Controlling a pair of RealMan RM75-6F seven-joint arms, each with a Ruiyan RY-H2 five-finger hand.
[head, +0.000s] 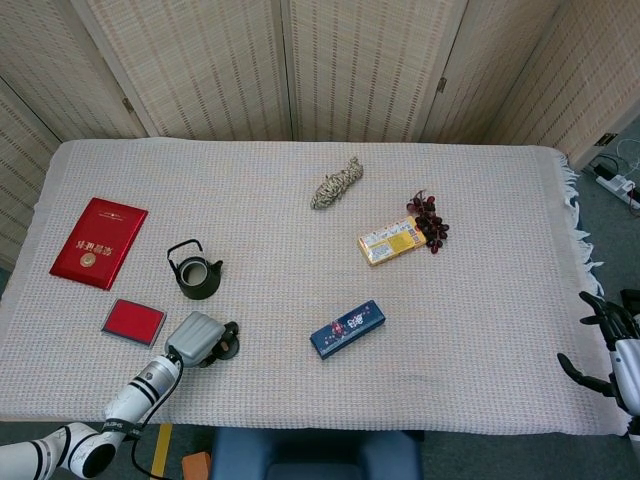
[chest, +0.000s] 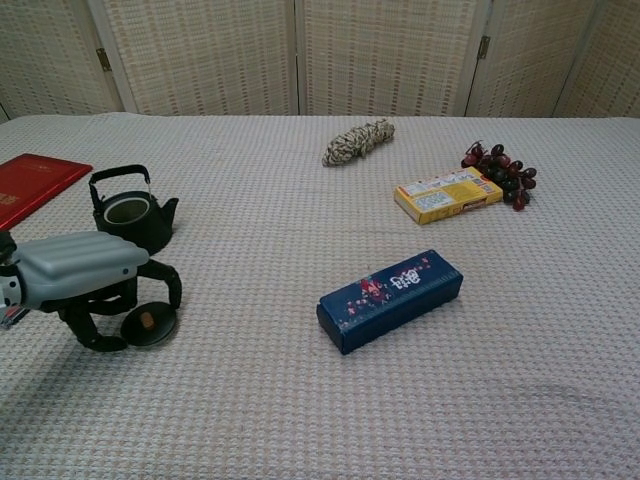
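The small black lid lay flat on the table, at its near left, just on the near side of the black teapot. The left hand arched over the lid, its dark fingers curved down around the rim; whether they already touched it could not be told, and nothing was lifted. The step in hand was judged to be the grasp of the lid; the next move would call for the fingers to close on the rim before any lift. The teapot stood upright and uncovered, its inside showing pale; contents could not be made out. The right hand hung off the table's near right edge, fingers spread, holding nothing. A blue box lay mid-table.
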